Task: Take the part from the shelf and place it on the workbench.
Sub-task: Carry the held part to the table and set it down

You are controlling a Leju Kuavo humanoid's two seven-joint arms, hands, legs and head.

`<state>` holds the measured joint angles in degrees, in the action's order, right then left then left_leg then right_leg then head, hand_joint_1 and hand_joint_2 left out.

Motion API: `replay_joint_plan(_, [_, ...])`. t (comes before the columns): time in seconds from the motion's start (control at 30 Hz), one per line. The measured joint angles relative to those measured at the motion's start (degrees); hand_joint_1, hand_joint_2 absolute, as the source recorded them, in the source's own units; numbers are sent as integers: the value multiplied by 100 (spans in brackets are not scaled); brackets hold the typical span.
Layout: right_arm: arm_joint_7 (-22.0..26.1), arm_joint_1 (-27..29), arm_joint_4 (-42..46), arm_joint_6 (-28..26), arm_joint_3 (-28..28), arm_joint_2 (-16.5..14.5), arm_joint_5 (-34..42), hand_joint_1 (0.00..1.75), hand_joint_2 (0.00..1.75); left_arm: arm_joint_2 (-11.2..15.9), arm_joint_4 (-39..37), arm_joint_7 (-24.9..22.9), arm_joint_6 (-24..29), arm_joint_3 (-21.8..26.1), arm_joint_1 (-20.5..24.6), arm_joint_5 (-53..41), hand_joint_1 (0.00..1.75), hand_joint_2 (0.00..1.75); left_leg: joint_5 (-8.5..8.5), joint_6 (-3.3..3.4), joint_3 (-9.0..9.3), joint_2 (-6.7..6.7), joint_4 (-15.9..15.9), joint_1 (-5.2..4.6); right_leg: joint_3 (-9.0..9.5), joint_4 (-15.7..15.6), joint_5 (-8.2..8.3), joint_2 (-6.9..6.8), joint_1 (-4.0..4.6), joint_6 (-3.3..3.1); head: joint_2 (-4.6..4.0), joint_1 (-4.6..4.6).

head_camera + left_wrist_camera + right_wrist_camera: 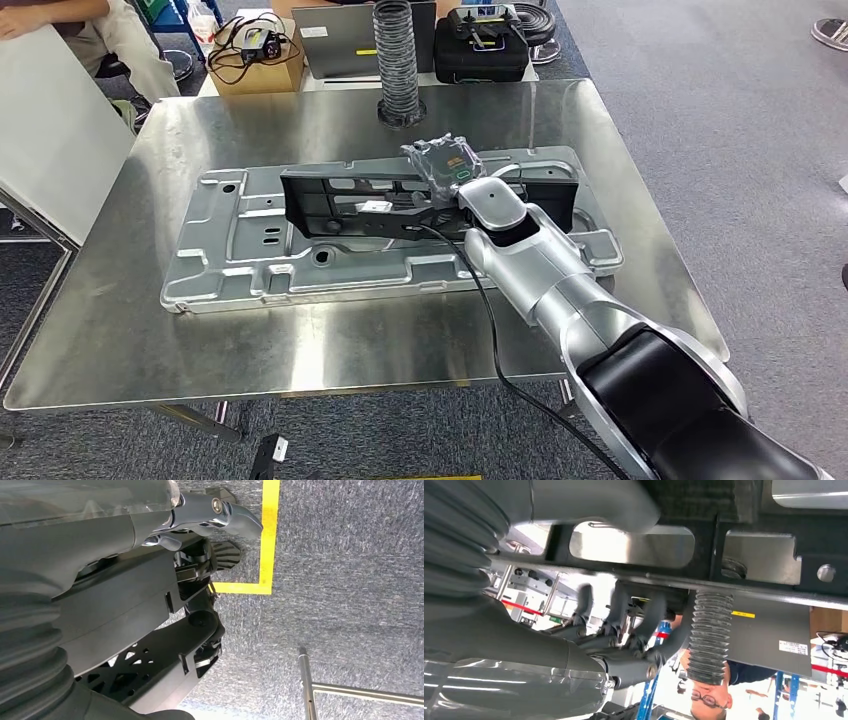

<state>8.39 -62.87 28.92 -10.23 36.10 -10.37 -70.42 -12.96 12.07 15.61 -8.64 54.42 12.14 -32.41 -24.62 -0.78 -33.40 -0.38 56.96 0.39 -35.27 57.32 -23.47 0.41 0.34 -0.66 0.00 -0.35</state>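
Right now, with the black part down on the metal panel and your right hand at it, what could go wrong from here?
1. The right hand is at the black part's far edge; if the fingers are hooked over it, pulling back could drag the part.
2. The part lies on the stamped metal panel, not the bare workbench, so it may slide.
3. The arm's cable could snag.
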Motion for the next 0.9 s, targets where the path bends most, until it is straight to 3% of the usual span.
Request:
replay_joint_plan(0.07, [0, -2, -30, -1, -11, 2, -3, 0, 0, 0, 0, -6, 2, -6, -1, -3, 0, 175, 0, 0, 0, 0, 0, 0, 0, 0, 0, 0, 0, 0, 0, 0])
replay_joint_plan(0.2, [-2, -5, -68, 0, -33, 4, -16, 0, 0, 0, 0, -33, 4, -10, -2, -1, 0, 0, 0, 0, 0, 0, 1, 0, 0, 0, 1, 0, 0, 0, 0, 0])
replay_joint_plan(0.9, [72, -8, -196, 4, -145, 4, -107, 0, 0, 2, 0, -25, 23, -39, 4, 4, 0, 0, 0, 0, 1, 0, 1, 0, 2, 0, 1, 0, 0, 0, 0, 0])
